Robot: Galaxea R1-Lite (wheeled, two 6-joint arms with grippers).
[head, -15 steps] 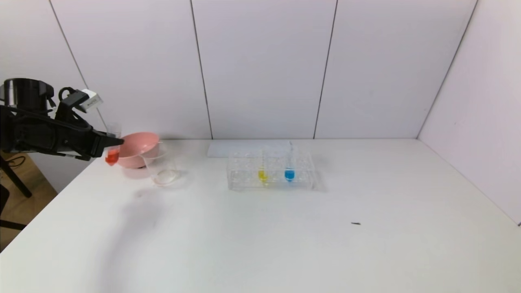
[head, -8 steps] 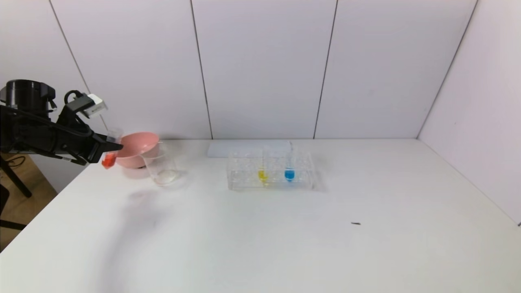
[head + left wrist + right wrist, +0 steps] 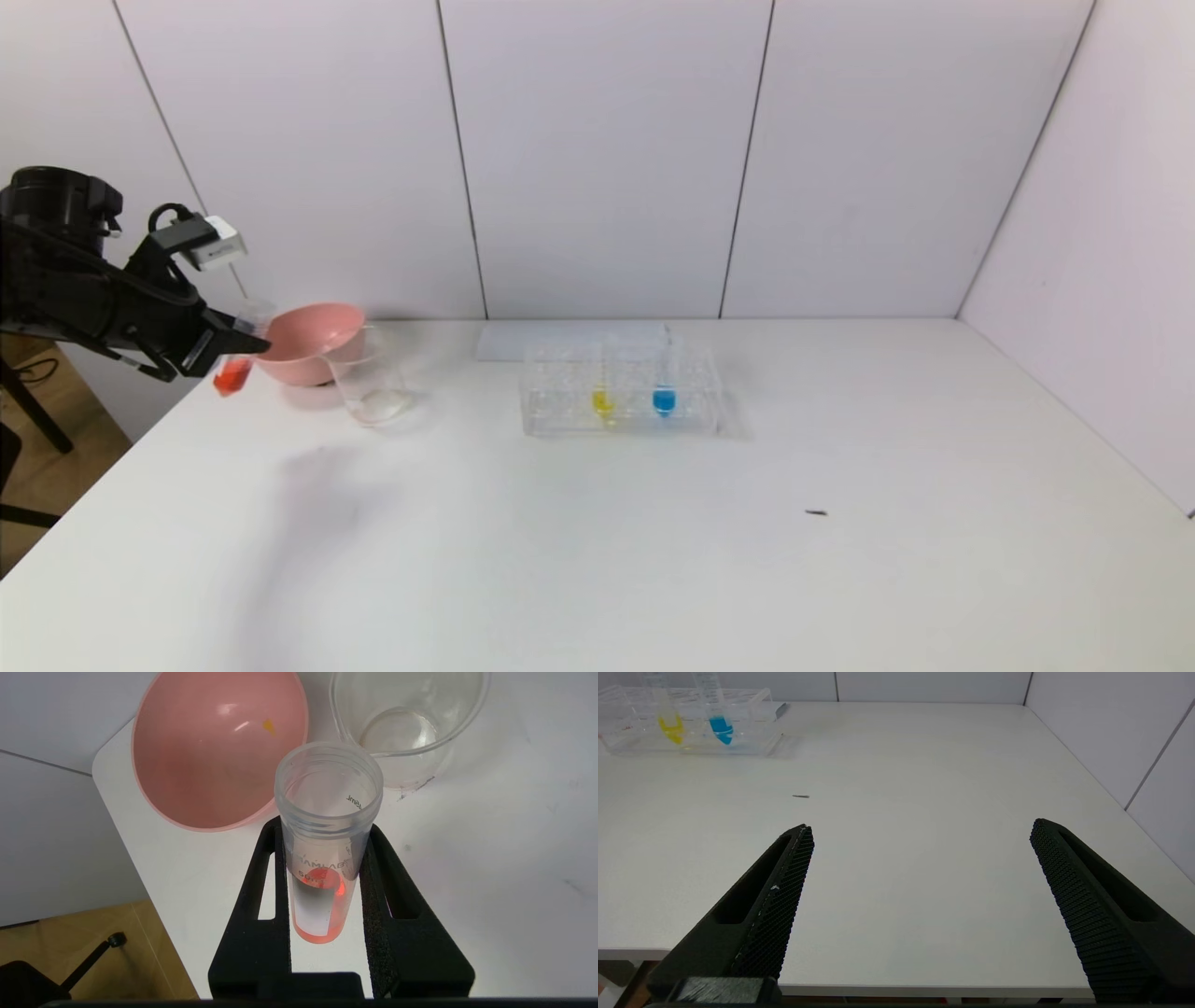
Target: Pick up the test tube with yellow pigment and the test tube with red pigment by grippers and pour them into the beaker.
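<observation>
Jaws of the left gripper (image 3: pixel 327 877) clamped on the test tube with red pigment (image 3: pixel 327 858), gripped mid-body, mouth up, tilted slightly, red-orange liquid pooled in the rounded bottom below the jaws. Held off the left edge of the worktop (image 3: pixel 597 523), short of the pour. Just beyond the jaw tips: pink bowl (image 3: pixel 215 751), holding only a small yellow speck, and beside it, farther right, the beaker (image 3: pixel 402 723), clear, no colour in it yet.

For a clean pour: carry the tube rightward past the bowl, bring its mouth over the beaker's rim before tipping, roll the wrist slowly, keep the clamp firm so the smooth tube cannot slip. Likely risk: tipping too early and spilling into the bowl or onto the worktop.

Well right of those jaws: clear tube rack (image 3: pixel 621 392), with the test tube with yellow pigment (image 3: pixel 603 397) standing upright beside the blue-liquid tube (image 3: pixel 664 394).

Right gripper (image 3: pixel 920 868) low at the near edge, jaws wide apart, nothing between them, well apart from the rack.
</observation>
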